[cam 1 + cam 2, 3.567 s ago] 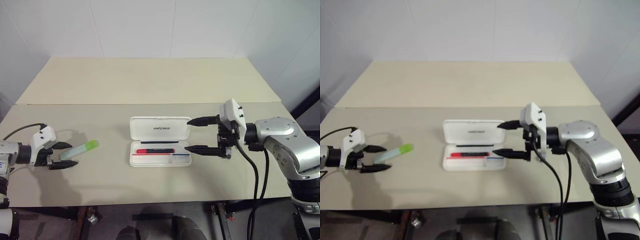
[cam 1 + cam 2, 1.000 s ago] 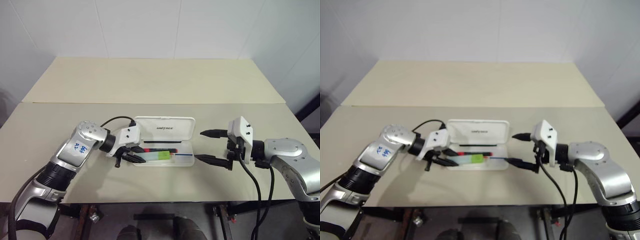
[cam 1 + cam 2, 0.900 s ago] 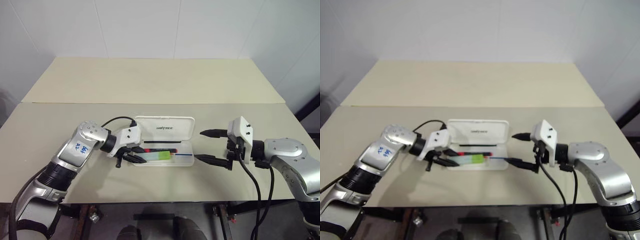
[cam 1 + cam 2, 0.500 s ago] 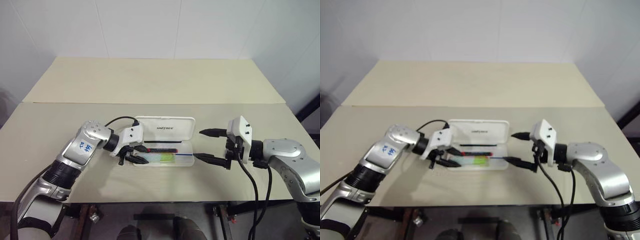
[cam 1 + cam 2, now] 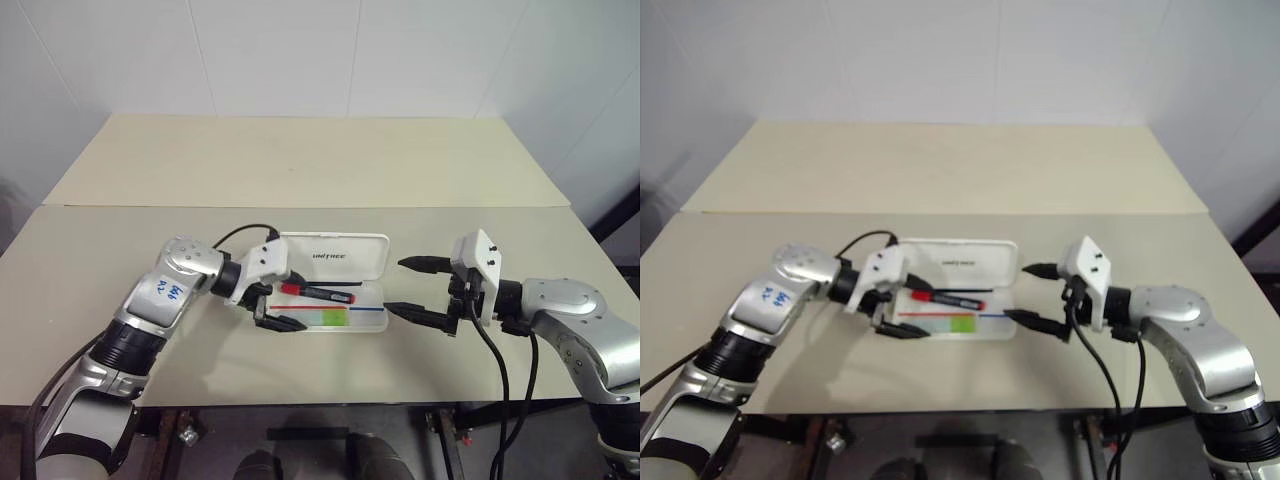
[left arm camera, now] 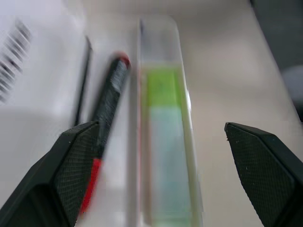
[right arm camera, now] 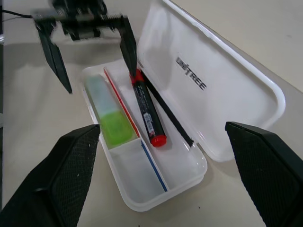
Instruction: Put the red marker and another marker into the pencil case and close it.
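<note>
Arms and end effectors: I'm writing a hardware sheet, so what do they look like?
Both arms are silver metal with black joints. The left end effector and right end effector each have a white housing, two tapered black fingers and a black cable. Blue handwriting marks the left arm.

Left arm: reaches in from the left, elbow bent, wrist angled toward the middle.
Left gripper (image 5: 280, 308): fingers spread wide (nothing between them), tips pointing right and slightly down.
Right arm: comes in from the right, forearm roughly level.
Right gripper (image 5: 412, 288): fingers parted wide, empty, pointing left.
</note>
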Robot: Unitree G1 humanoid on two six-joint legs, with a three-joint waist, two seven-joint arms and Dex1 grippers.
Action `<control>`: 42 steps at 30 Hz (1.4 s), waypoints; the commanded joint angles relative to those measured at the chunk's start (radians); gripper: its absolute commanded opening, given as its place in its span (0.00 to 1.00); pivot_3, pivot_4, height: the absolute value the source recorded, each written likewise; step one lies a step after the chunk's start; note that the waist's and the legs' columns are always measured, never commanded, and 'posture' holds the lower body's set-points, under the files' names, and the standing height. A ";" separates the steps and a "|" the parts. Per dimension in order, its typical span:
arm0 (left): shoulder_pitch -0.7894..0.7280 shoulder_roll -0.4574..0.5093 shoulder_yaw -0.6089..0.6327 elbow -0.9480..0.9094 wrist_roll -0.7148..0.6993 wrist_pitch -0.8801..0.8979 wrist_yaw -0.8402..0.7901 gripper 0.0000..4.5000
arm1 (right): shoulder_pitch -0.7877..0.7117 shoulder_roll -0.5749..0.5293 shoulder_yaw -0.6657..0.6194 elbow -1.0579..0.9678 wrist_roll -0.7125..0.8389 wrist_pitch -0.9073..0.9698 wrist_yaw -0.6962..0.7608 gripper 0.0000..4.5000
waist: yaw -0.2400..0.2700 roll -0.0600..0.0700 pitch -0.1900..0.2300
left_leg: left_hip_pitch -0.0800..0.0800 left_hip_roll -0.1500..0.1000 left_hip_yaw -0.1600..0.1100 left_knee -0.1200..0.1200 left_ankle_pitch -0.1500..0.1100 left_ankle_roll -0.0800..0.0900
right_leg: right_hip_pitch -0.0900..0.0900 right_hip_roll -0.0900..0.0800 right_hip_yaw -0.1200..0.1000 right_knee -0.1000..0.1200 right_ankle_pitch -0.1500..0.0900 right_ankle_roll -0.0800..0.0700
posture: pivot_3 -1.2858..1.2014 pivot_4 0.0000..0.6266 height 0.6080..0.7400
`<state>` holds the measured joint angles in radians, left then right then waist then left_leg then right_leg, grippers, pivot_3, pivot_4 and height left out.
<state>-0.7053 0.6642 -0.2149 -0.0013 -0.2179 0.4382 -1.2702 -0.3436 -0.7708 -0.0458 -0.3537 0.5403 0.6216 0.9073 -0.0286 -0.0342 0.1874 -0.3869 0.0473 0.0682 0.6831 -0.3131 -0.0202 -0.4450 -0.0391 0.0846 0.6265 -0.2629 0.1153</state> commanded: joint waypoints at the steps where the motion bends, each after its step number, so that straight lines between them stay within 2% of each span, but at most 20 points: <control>1: 0.035 0.037 0.115 -0.075 -0.105 -0.045 -0.044 0.99 | -0.034 -0.036 -0.047 -0.046 0.016 0.151 -0.098 1.00 | -0.002 0.000 0.000 | 0.000 0.000 0.000 0.000 0.000 0.000 | 0.000 0.000 0.000 0.000 0.000 0.000 | 0.52 0.24 1.00; 4: 0.070 0.100 0.200 -0.096 -0.173 -0.039 -0.084 0.99 | -0.082 -0.050 -0.081 -0.057 0.033 0.349 -0.210 1.00 | -0.003 0.000 0.000 | 0.000 0.000 0.000 0.000 0.000 0.000 | 0.000 0.000 0.000 0.000 0.000 0.000 | 0.52 0.24 1.00; 10: 0.106 0.212 0.270 -0.061 -0.203 -0.072 -0.143 0.99 | -0.203 -0.062 -0.124 -0.069 0.051 0.714 -0.368 1.00 | -0.002 0.000 0.000 | 0.000 0.000 0.000 0.000 0.000 0.000 | 0.000 0.000 0.000 0.000 0.000 0.000 | 0.52 0.24 1.00; 16: 0.085 0.221 0.275 -0.019 -0.192 -0.108 -0.121 0.99 | -0.296 -0.025 -0.162 -0.074 0.033 0.981 -0.475 1.00 | 0.000 0.000 0.000 | -0.001 0.000 0.000 0.000 0.000 0.001 | 0.000 -0.001 -0.001 -0.002 0.000 -0.001 | 0.52 0.24 1.00; 28: 0.131 0.193 0.257 -0.055 -0.196 -0.135 -0.090 0.99 | -0.191 -0.014 -0.244 -0.074 0.218 0.993 -0.763 1.00 | -0.001 0.000 0.000 | -0.002 0.000 0.001 -0.002 -0.001 0.003 | 0.000 -0.001 0.000 -0.005 0.000 0.000 | 0.52 0.24 1.00; 34: 0.146 0.196 0.262 -0.069 -0.203 -0.132 -0.088 0.99 | -0.129 0.088 -0.307 -0.060 0.321 0.993 -0.985 1.00 | -0.006 0.000 0.000 | -0.002 0.000 0.001 -0.002 -0.001 0.003 | -0.001 -0.001 0.000 -0.005 0.000 0.000 | 0.52 0.24 1.00; 42: 0.163 0.199 0.265 -0.095 -0.213 -0.125 -0.079 0.99 | -0.131 0.199 -0.328 -0.019 0.432 0.993 -1.218 1.00 | -0.007 0.000 0.000 | -0.002 0.000 0.001 -0.002 -0.001 0.003 | -0.001 -0.001 0.001 -0.005 0.000 0.000 | 0.52 0.24 1.00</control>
<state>-0.5409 0.8536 0.0272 -0.0572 -0.4066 0.3173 -1.3531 -0.4651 -0.5751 -0.3341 -0.3769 0.9407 1.6095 -0.2652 -0.0353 -0.0343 0.1873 -0.3893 0.0475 0.0690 0.6814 -0.3143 -0.0176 -0.4455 -0.0399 0.0851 0.6213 -0.2627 0.1156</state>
